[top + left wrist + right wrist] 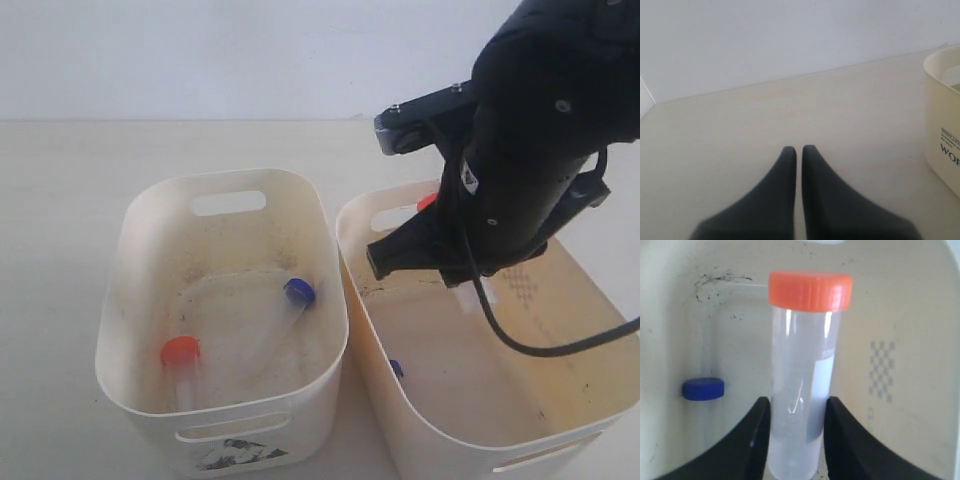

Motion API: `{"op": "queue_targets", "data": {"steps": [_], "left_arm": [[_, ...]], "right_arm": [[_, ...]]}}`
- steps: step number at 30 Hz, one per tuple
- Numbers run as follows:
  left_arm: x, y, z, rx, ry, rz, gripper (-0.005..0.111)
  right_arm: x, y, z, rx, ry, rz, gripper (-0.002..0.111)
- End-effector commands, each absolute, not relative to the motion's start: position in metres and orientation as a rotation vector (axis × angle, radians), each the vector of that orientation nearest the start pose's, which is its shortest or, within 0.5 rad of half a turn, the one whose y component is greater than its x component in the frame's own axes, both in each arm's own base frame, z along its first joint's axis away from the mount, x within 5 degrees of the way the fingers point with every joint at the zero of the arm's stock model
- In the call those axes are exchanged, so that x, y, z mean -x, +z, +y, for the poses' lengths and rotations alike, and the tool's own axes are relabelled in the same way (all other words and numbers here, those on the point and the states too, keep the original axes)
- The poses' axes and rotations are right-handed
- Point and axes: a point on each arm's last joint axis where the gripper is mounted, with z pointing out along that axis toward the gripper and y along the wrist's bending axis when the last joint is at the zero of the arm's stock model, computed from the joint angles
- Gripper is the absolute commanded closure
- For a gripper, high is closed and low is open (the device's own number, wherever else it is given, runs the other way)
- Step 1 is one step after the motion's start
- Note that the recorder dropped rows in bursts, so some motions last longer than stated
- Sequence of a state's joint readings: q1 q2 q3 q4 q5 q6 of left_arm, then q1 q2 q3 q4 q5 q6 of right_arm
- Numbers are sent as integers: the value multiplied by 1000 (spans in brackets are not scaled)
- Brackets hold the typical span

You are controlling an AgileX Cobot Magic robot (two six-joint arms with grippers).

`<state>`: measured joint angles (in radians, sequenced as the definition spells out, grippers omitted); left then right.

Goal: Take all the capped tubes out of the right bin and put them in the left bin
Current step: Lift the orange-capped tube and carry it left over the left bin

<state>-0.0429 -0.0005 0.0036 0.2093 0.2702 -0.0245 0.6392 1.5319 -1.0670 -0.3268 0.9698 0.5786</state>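
My right gripper (pixel 796 407) is shut on a clear capped tube with an orange-red cap (pixel 802 365), held inside the right bin (pixel 400 420); its cap (pixel 427 201) peeks out beside the black arm. A blue-capped tube (pixel 703 389) lies on that bin's floor, its cap (pixel 397 368) just visible by the near left wall. In the left bin (pixel 130 390) lie an orange-capped tube (pixel 182 360) and a blue-capped tube (pixel 290 303). My left gripper (pixel 799 150) is shut and empty, well above the bare table beside a bin wall (pixel 940 125).
The right arm (pixel 520 170) hangs over the right bin and hides much of its inside. The two bins stand side by side, almost touching. A dotted diamond pattern (pixel 881 371) marks the right bin's inner wall. Pale tabletop (pixel 60 200) surrounds both bins.
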Motion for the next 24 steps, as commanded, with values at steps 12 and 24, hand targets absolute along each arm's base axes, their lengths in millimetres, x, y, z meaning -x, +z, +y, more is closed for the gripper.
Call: {"op": "queue_targets", "data": {"steps": [12,24], "left_arm": [[-55,190,2,-140,132,1735,102],[-55,190,2,-140,132,1735,102]], "right_arm": [[-229,320,224,722,393,2341,108],[-236,308,245,819,406,2241,48]]}}
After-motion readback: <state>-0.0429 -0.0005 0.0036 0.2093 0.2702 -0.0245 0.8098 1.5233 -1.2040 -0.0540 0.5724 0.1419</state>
